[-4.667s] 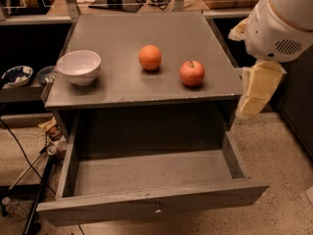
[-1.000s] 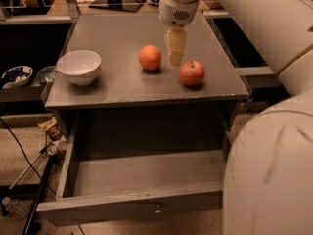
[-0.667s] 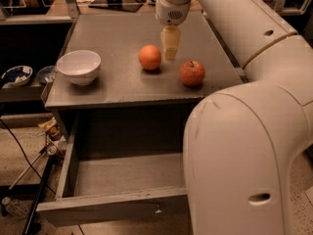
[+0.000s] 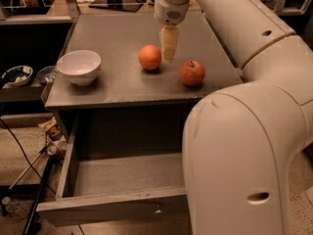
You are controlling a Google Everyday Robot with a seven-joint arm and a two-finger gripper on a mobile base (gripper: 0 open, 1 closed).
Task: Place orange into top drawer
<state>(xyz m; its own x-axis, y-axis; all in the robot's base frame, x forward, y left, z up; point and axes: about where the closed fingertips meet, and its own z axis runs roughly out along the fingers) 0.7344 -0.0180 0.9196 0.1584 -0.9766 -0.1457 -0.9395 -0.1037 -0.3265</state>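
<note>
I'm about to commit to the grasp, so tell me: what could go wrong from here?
1. The gripper is beside the orange, not over it; descending here might nudge it rolling across the cabinet top.
2. The apple sits close on the gripper's other side and could get bumped.
3. The arm hides part of the open top drawer, so the drop may be hard to watch.
</note>
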